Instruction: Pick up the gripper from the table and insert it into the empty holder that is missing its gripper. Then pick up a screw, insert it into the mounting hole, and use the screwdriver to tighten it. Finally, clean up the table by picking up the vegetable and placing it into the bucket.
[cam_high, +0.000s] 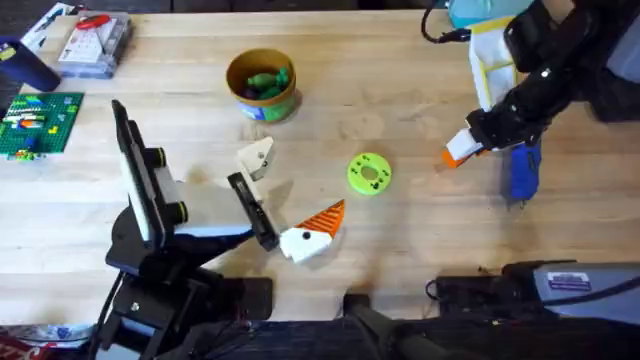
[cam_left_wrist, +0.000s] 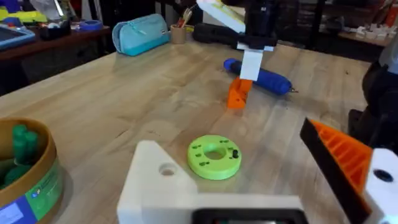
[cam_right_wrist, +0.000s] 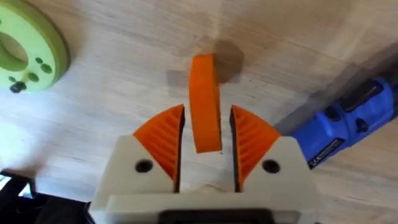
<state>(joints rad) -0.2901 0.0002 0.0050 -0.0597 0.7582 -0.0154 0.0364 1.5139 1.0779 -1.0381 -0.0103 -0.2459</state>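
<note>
Scanning from the left, we see our left gripper (cam_high: 275, 205) low over the table (cam_high: 400, 260): one finger is a bare white holder (cam_high: 257, 157), angular with dark dots, the other a white block carrying an orange ribbed wedge, and nothing sits between them, so it stands open. Behind it the bucket (cam_high: 262, 85), a round yellow tub with an olive band, holds green vegetables. A flat lime-green disc (cam_high: 369, 172) with a screw lies near the middle.

Farther right, our right gripper (cam_right_wrist: 206, 146) is open around the gripper (cam_right_wrist: 204, 102). Overhead, that part shows as an orange tip beside a white block at the fingertips. Our right wrist view shows it as a smooth orange finger between open ribbed orange pads (cam_right_wrist: 165, 140), above plain wood grain. Our left wrist view shows its orange end on the table, with the blue screwdriver (cam_left_wrist: 264, 79) lying behind it.
</note>
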